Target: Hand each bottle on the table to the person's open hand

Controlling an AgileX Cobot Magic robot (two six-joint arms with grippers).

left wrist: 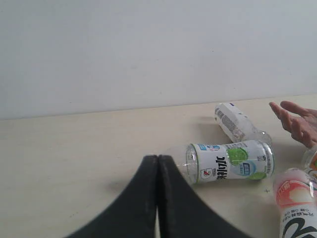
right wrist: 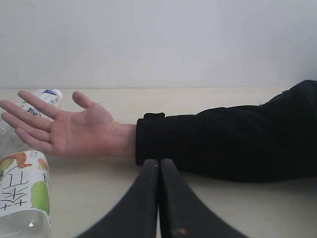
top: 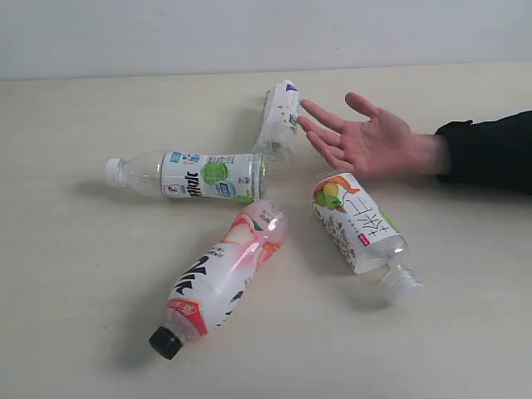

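Observation:
Several bottles lie on their sides on the beige table (top: 75, 274). A white-capped lime-label bottle (top: 193, 175) (left wrist: 230, 161) lies at centre left. A pink-label, black-capped bottle (top: 223, 277) (left wrist: 295, 203) lies in front. A clear-capped orange-and-green-label bottle (top: 359, 228) (right wrist: 22, 193) lies at the right. A white-label bottle (top: 280, 119) (left wrist: 237, 122) (right wrist: 42, 97) lies at the back, beside the fingertips. The person's open hand (top: 362, 137) (right wrist: 64, 128) (left wrist: 298, 120) rests palm up. My left gripper (left wrist: 157, 157) and right gripper (right wrist: 159, 161) are shut and empty; neither shows in the exterior view.
The person's black sleeve (top: 490, 150) (right wrist: 228, 139) stretches across the table's right side, directly beyond my right gripper. A white wall (top: 249, 33) backs the table.

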